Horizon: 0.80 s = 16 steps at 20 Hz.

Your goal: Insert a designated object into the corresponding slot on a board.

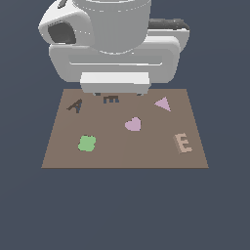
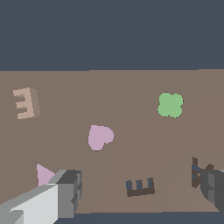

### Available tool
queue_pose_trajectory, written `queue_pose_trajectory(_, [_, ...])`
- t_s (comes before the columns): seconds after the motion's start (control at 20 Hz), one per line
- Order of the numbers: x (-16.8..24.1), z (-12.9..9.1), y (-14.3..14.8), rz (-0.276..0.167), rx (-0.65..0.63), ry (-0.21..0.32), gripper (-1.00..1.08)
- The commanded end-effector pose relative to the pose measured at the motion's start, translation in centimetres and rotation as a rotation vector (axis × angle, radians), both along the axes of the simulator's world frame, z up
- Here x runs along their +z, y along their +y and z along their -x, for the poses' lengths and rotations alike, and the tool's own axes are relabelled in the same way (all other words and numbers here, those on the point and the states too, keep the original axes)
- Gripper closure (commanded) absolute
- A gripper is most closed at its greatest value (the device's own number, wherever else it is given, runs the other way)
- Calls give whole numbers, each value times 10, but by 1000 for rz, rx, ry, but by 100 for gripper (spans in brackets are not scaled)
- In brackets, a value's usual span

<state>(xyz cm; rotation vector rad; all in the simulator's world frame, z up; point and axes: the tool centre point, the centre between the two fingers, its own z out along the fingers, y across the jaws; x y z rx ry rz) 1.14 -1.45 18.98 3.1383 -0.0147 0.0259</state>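
1. The board (image 1: 122, 151) lies flat, a brown rectangular panel, with the arm's bulky white body (image 1: 114, 41) hanging over its far edge in the exterior view.
2. The tan E block (image 1: 183, 143) stands raised on the board near the corner at the exterior view's right, well apart from the gripper and touching nothing else.
3. The E-shaped slot (image 1: 111, 99) sits at the far edge, turned sideways, just below the arm's housing; in the wrist view it lies between the two fingers.
4. The gripper (image 2: 140, 192) has its jaws spread wide, with nothing between them but bare board and the slot; one finger (image 2: 70, 192) shows pale and grey, the other is cut off at the frame edge.
5. The pink heart (image 1: 133, 124) lies between block and slot.
6. The pink triangle (image 1: 163, 103) sits to the exterior view's right of the slot.
7. The dark A-shaped recess (image 1: 75, 105) lies to the slot's other side.
8. The green blob (image 1: 87, 143) sits well away from the block.
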Motion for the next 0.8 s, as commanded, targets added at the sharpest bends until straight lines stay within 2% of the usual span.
queue_pose_trajectory(0.0, [0,0,0,0,0,0,-92])
queue_pose_trajectory(0.35, [-11,-6,14,-1,14,1,-92])
queue_pose_trajectory(0.75, [-49,-26,64,-3,62,6,-92])
